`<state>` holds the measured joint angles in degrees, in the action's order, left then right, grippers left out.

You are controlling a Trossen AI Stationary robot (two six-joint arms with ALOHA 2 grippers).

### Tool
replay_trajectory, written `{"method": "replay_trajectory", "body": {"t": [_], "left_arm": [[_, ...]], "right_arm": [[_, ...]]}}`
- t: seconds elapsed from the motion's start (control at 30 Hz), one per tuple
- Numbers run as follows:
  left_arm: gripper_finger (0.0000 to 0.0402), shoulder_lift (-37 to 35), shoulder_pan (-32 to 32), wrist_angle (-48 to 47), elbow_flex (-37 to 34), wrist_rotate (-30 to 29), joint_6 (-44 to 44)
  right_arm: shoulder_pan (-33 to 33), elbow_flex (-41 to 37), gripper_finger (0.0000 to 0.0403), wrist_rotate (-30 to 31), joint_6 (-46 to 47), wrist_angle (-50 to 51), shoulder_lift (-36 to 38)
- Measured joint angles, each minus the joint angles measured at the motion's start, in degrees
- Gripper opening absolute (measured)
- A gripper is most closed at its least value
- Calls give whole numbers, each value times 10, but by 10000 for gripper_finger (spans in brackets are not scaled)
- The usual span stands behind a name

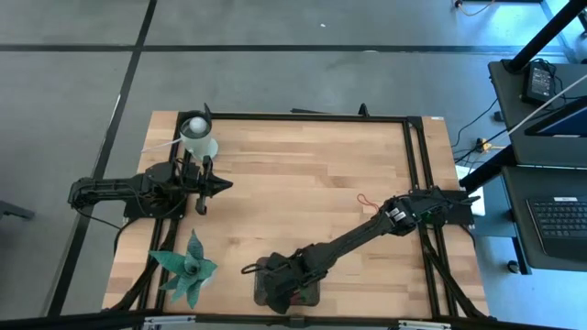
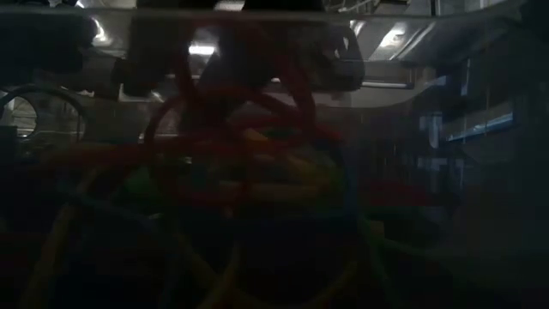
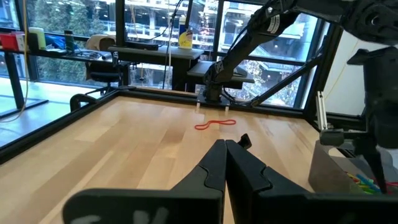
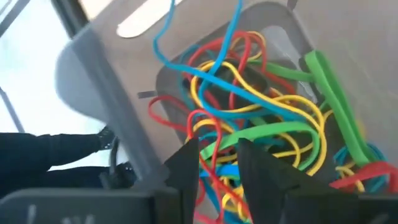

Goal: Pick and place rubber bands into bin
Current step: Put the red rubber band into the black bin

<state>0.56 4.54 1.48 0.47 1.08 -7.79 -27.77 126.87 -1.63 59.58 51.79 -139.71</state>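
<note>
The bin (image 4: 106,68), a dark grey tray, stands near the table's front edge (image 1: 310,295) and holds a tangle of rubber bands (image 4: 261,106) in green, red, yellow and blue. My right gripper (image 4: 217,165) hangs over it, slanting down, its fingers apart just above the pile (image 1: 275,275). One red rubber band (image 1: 367,202) lies flat on the wood toward the right (image 3: 214,125). My left gripper (image 3: 225,158) is shut and holds nothing; it waits level at the table's left (image 1: 215,183). The low view looks through the bin's wall at the bands (image 2: 249,163). My right gripper comes at the pile of bands from above, slanting down, with red and yellow strands (image 4: 214,155) showing in the gap between its fingers. I cannot tell whether the fingers touch any band.
A white cup (image 1: 198,137) stands at the far left, just beyond my left gripper. A green spiky plant figure (image 1: 188,270) sits at the near left corner. A black frame (image 1: 413,156) runs along the table's far and right edges. Bare wood lies in the middle.
</note>
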Motion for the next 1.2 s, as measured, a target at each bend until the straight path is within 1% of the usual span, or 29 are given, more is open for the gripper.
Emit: {"method": "replay_trajectory", "body": {"t": [0.13,0.37,0.47,0.57,0.67,0.83,0.93,1.03,1.13,1.2], "left_arm": [[1,0,0,0,0,0,0],[1,0,0,0,0,0,0],[1,0,0,0,0,0,0],[1,0,0,0,0,0,0],[1,0,0,0,0,0,0],[1,0,0,0,0,0,0],[1,0,0,-3,0,0,0],[1,0,0,-4,0,0,0],[1,0,0,-1,0,0,0],[1,0,0,-1,0,0,0]], "right_arm": [[0,0,126,3,-1,7,20],[-4,0,119,8,-7,25,63],[-14,0,113,39,-14,67,79],[-25,0,107,89,-13,126,93],[-30,0,106,132,-5,209,102],[-27,-6,106,157,-13,348,111],[-19,-36,105,174,-32,379,126],[-8,-94,105,199,-46,377,160],[3,-192,105,202,-51,344,216],[10,-274,105,200,-53,297,264]]}}
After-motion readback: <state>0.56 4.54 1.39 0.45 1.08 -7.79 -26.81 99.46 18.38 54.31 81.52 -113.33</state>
